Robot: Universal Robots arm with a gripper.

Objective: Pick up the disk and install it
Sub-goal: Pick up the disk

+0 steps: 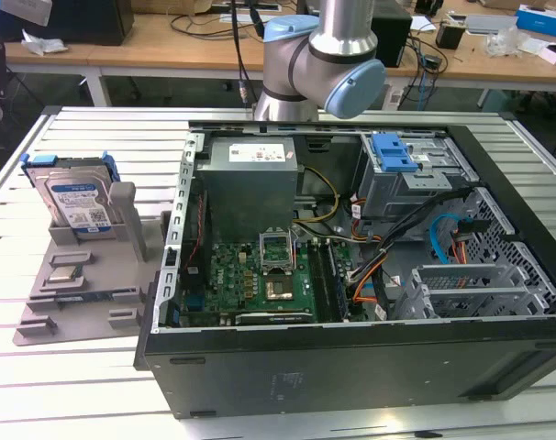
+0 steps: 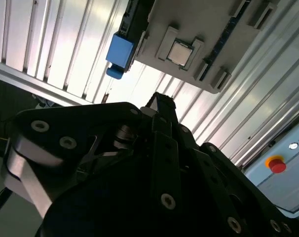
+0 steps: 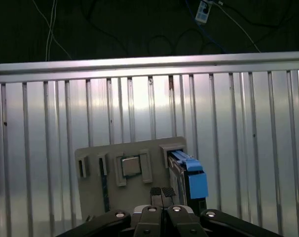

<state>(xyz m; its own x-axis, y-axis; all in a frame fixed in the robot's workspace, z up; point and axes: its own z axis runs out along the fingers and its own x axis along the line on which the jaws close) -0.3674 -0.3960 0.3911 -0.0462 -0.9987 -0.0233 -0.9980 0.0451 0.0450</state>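
The disk (image 1: 76, 197), a silver drive with a white-and-blue label in a blue carrier, stands on edge in a slot of the grey tray (image 1: 85, 284) at the exterior view's left. In the first wrist view the disk (image 3: 193, 180) shows edge-on with its blue carrier end just beside my gripper (image 3: 162, 192). The gripper's two fingertips are together and hold nothing, hovering above the tray (image 3: 93, 197). In the second wrist view the blue carrier end (image 2: 119, 52) lies beyond the gripper (image 2: 162, 104), apart from it.
An open computer case (image 1: 351, 367) takes up the middle and the exterior view's right; its grey drive cage with a blue latch (image 1: 393, 151) sits at the back. A small chip (image 3: 131, 166) rests in the tray. The arm (image 1: 324, 55) rises behind the case. A red button (image 2: 277, 164) stands beside the ribbed table.
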